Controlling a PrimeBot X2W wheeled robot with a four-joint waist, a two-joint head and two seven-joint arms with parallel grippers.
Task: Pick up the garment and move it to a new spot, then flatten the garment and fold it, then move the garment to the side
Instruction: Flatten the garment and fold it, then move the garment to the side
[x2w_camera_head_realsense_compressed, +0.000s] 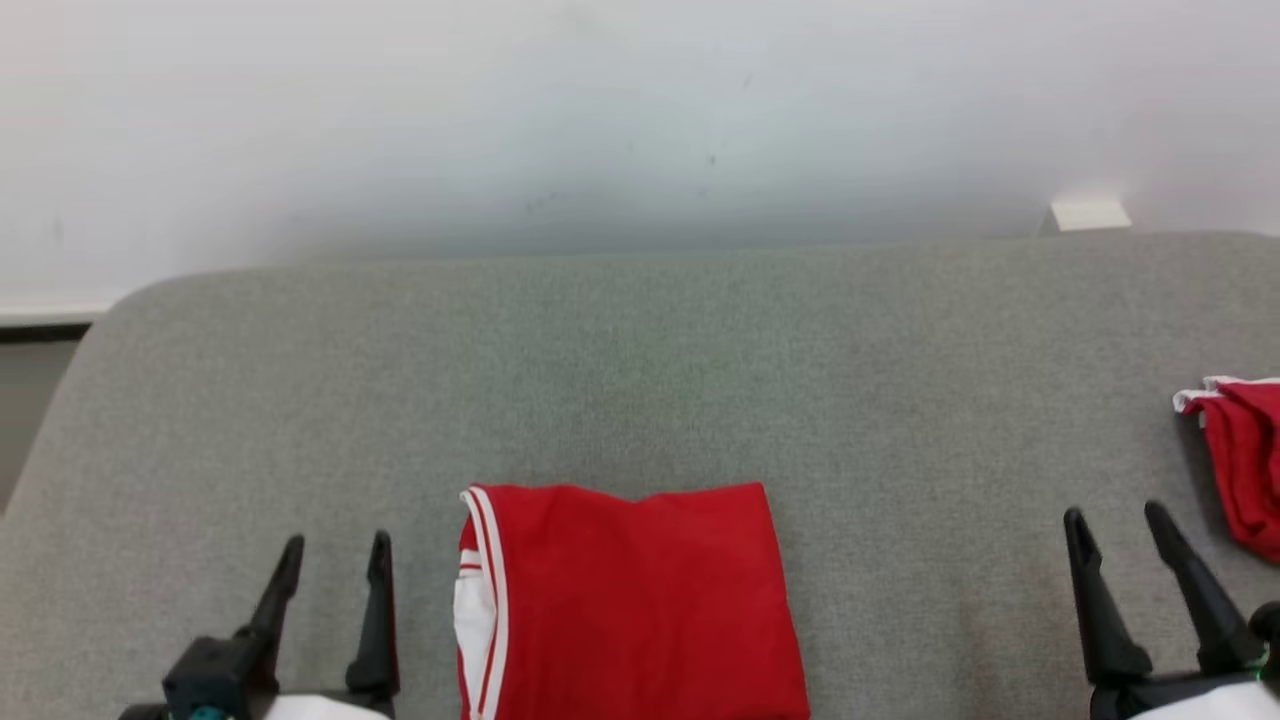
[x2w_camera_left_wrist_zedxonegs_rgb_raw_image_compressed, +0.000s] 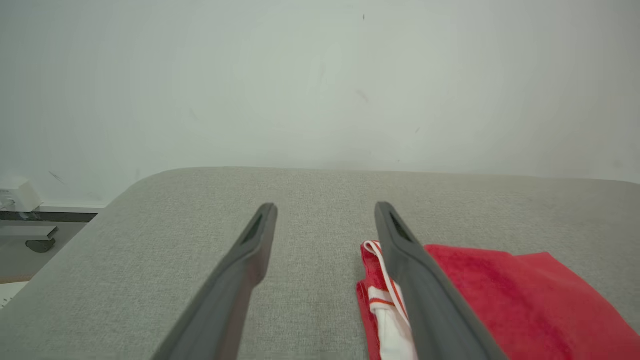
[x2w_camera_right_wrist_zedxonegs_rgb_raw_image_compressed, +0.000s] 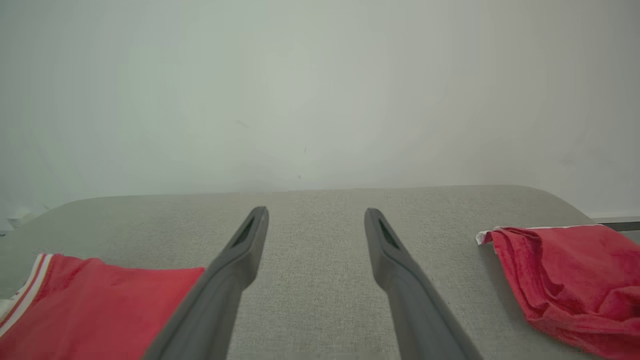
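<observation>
partly, the folded garment (x2w_camera_head_realsense_compressed: 640, 600) is cut off.

Nothing readable anywhere: no text, label, brand, number or sign legible on the folded red garment (x2w_camera_head_realsense_compressed: 640, 600), on the crumpled red garment (x2w_camera_head_realsense_compressed: 1245, 470) at the right, or on the grey desk (x2w_camera_head_realsense_compressed: 640, 350).
</observation>
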